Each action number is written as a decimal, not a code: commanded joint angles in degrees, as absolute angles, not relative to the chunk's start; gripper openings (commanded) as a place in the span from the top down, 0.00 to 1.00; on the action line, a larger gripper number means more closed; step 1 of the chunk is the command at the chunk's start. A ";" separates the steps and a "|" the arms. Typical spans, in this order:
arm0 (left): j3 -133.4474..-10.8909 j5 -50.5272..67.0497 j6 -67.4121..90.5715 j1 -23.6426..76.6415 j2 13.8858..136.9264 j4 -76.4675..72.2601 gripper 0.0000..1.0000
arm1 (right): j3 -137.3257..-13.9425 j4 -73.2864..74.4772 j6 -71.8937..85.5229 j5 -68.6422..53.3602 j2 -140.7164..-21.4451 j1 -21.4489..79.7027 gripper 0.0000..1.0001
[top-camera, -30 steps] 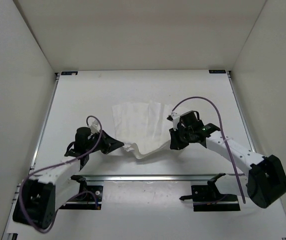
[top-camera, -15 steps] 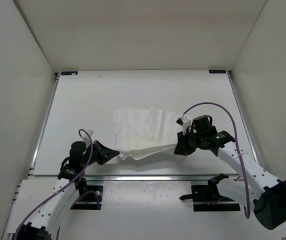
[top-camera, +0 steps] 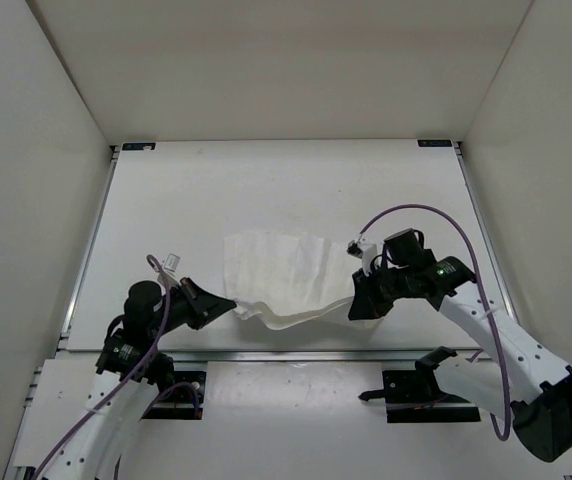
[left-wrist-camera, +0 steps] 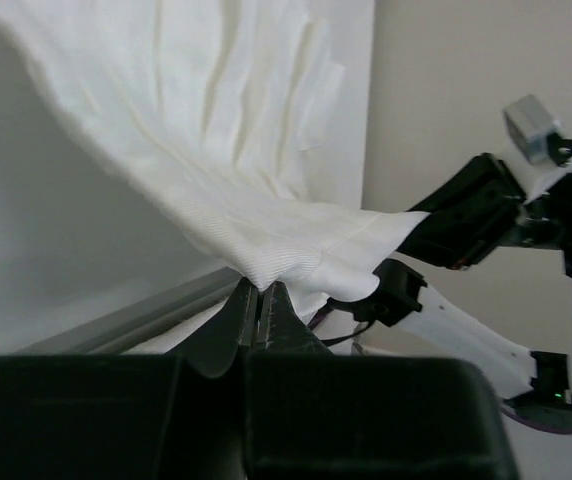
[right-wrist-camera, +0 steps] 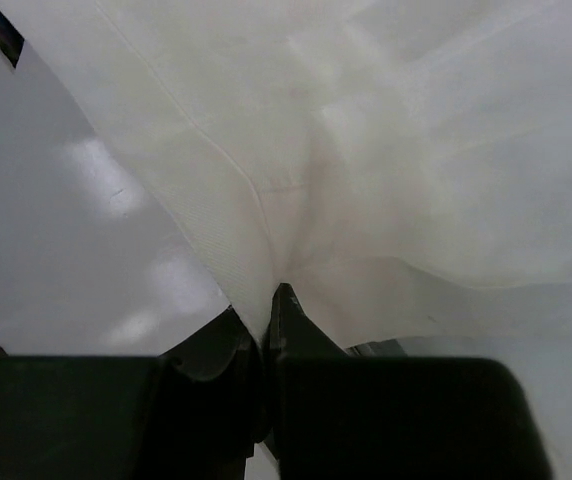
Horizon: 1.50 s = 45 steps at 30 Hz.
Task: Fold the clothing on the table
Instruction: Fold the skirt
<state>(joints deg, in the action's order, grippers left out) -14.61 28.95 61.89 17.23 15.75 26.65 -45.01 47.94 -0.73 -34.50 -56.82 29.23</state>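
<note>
Both arms reach forward with elbows bent and wrists turned inward, the left hand (top-camera: 228, 307) and right hand (top-camera: 355, 309) each pinched tight on an edge of the cloth (top-camera: 278, 268).

No writing, label, brand or number could be read in any of the views (one small white tag (top-camera: 354, 247) was too blurred to tell).

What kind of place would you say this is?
Most likely a lab robot test cell: a white table with metal edge rails, plain white walls boxing it in, and the left gripper and right gripper each pinching the clothing.
</note>
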 commanded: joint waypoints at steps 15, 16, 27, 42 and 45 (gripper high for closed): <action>-17.75 28.57 64.25 13.54 27.40 12.85 1.00 | -46.75 46.94 -1.14 -46.66 -57.11 14.34 1.00; -17.93 27.87 64.42 13.10 29.07 10.74 1.00 | -47.98 46.15 -0.62 -47.63 -59.13 12.93 1.00; -29.79 20.93 56.70 9.76 57.73 -0.86 0.96 | -60.99 34.02 6.24 -47.74 -85.32 8.17 1.00; -48.34 26.28 49.85 5.98 85.34 -8.26 0.27 | -72.62 19.17 10.47 -39.73 -96.17 1.50 0.35; -50.18 29.34 44.06 6.68 88.49 -5.98 0.29 | -66.81 16.45 8.44 -40.43 -93.09 1.67 0.38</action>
<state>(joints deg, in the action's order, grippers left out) -47.48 25.45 50.59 6.17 87.26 -6.26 -70.02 20.84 10.31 -40.64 -97.62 1.06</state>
